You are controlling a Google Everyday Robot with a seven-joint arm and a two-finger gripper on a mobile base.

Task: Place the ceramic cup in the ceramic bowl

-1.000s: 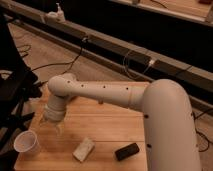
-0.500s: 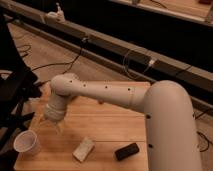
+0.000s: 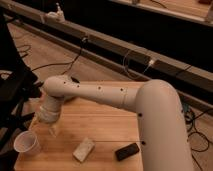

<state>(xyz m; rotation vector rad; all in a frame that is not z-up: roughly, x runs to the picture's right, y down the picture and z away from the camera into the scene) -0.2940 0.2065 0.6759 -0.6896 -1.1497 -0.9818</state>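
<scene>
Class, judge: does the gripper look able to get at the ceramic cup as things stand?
Probably yes. The gripper hangs just beside the ceramic cup, with only bare table between them; the pale block lies on the gripper's other side.

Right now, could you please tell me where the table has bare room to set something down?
The table is bare in its middle band, between the arm behind and the pale block and dark block in front. The front-left corner is crowded: the ceramic cup stands there, with the end effector hanging close beside it.
</scene>
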